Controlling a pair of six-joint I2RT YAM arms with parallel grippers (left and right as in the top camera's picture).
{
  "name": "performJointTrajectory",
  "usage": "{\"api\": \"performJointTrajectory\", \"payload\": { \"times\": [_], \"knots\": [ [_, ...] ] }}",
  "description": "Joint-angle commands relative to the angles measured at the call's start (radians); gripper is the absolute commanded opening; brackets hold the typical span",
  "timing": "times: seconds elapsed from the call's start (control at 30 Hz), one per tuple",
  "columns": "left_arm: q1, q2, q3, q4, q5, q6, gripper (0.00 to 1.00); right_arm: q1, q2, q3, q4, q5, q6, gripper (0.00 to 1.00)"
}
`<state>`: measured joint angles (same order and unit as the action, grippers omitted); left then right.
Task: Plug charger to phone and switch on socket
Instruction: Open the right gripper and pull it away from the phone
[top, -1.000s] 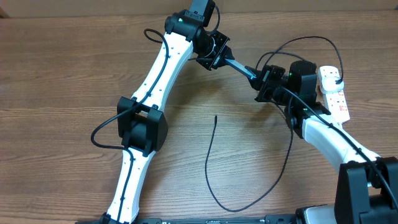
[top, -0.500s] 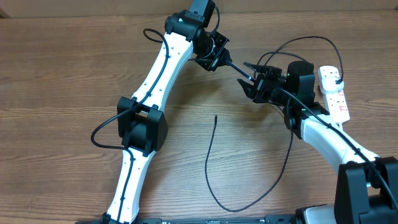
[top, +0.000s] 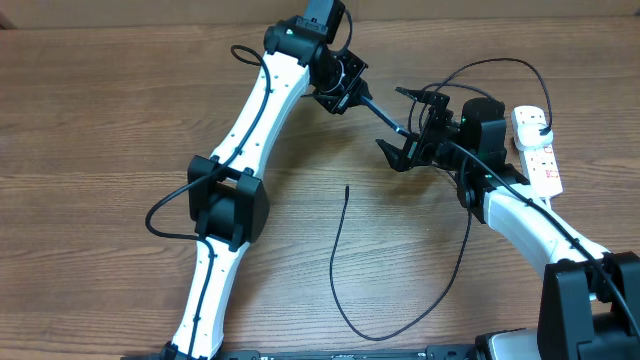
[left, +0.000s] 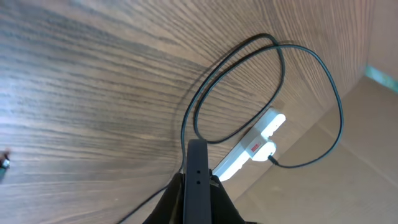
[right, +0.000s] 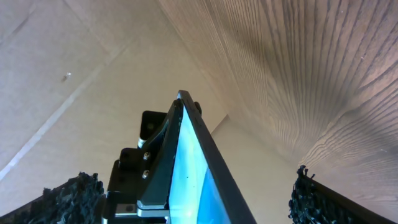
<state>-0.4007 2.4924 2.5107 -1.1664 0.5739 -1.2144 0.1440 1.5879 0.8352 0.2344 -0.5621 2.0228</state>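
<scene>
My left gripper (top: 352, 88) is shut on the phone (top: 385, 112), holding it above the table at the back. The phone shows edge-on as a thin dark bar. In the left wrist view the phone's black edge (left: 197, 163) stands between my closed fingers. My right gripper (top: 392, 120) is open wide, its fingers on either side of the phone's far end without touching it. The right wrist view shows the glowing blue screen (right: 186, 180) between spread fingers (right: 69, 198). The charger's black cable (top: 345, 300) lies on the table with its tip (top: 347, 188) free. The white socket (top: 535, 150) lies at the right.
The charger cable arcs in a loop (top: 490, 62) above the right arm and runs to the socket, also seen as loops (left: 261, 68) in the left wrist view. A cardboard wall (left: 348, 155) runs along the table's back edge. Bare wood (top: 90, 140) lies to the left.
My right gripper has opened from shut on the phone's end to fully spread. My left gripper has stayed shut on the phone, which has barely moved.
</scene>
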Motion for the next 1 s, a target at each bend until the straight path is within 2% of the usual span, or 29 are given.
{"api": "performJointTrajectory", "payload": {
  "times": [0.0, 0.17, 0.3, 0.33, 0.47, 0.7, 0.97],
  "knots": [
    [0.072, -0.002, 0.026, 0.0, 0.074, 0.142, 0.04, -0.016, -0.008, 0.022, 0.003, -0.001, -0.005, 1.0],
    [0.172, -0.002, 0.026, -0.001, 0.212, 0.351, 0.04, -0.024, -0.008, 0.022, -0.011, -0.013, -0.184, 1.0],
    [0.249, -0.002, 0.026, -0.044, 0.372, 0.562, 0.04, -0.024, -0.008, 0.022, -0.067, -0.028, -0.409, 1.0],
    [0.278, -0.002, 0.026, -0.088, 0.43, 0.65, 0.04, -0.022, -0.008, 0.021, -0.096, -0.028, -0.511, 1.0],
    [0.327, -0.002, 0.026, -0.179, 0.493, 0.838, 0.04, -0.02, -0.008, 0.021, -0.187, -0.043, -0.716, 1.0],
    [0.359, -0.002, 0.026, -0.282, 0.489, 1.051, 0.04, -0.019, -0.008, 0.022, -0.223, -0.093, -1.068, 0.97],
    [0.367, -0.002, 0.026, -0.28, 0.525, 1.176, 0.04, 0.032, -0.008, 0.058, -0.249, -0.09, -1.221, 0.96]
  ]
}}
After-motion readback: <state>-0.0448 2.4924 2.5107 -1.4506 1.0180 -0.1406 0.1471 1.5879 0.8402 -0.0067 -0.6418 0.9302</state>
